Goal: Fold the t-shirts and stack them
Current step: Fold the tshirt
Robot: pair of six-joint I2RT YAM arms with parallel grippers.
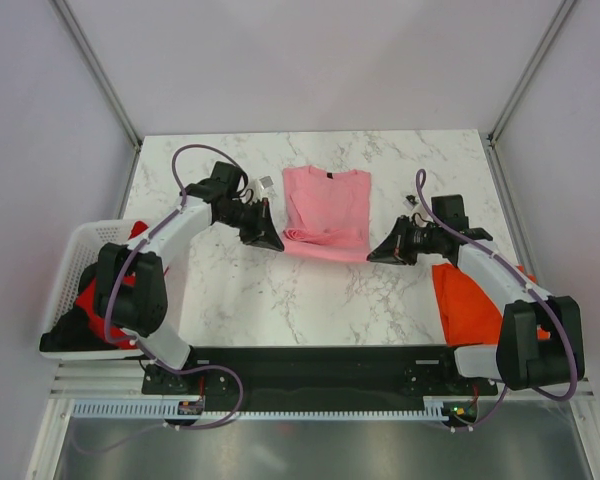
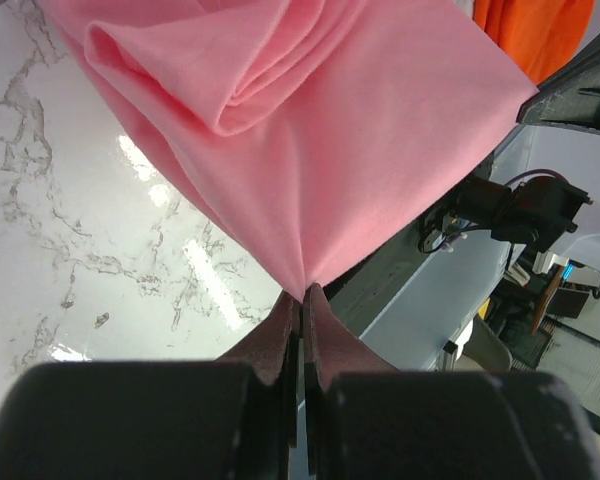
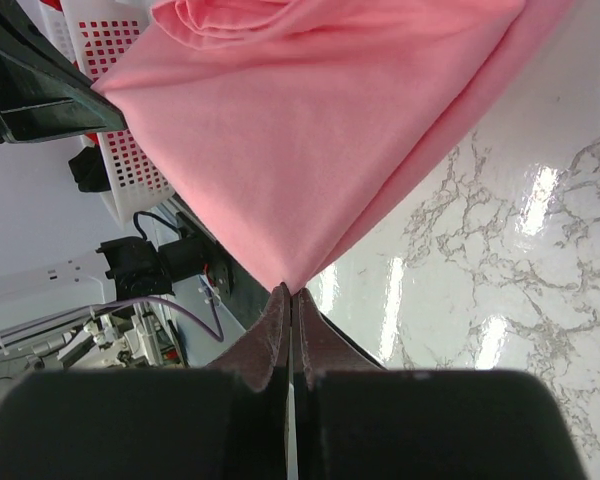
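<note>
A light pink t-shirt (image 1: pixel 325 205) lies partly folded at the middle of the marble table, its near edge lifted. My left gripper (image 1: pixel 276 243) is shut on the shirt's near left corner. In the left wrist view the gripper (image 2: pixel 302 292) pinches the pink cloth (image 2: pixel 320 130) to a point. My right gripper (image 1: pixel 373 256) is shut on the near right corner; in the right wrist view the gripper (image 3: pixel 290 290) nips the pink fabric (image 3: pixel 310 120) the same way. A bright orange t-shirt (image 1: pixel 467 300) lies by the right arm. A red t-shirt (image 1: pixel 92 300) sits in the basket.
A white lattice basket (image 1: pixel 72 262) stands at the table's left edge, also seen in the right wrist view as the basket (image 3: pixel 115 50). The orange shirt (image 2: pixel 535 30) shows at the top right of the left wrist view. Grey walls enclose the table.
</note>
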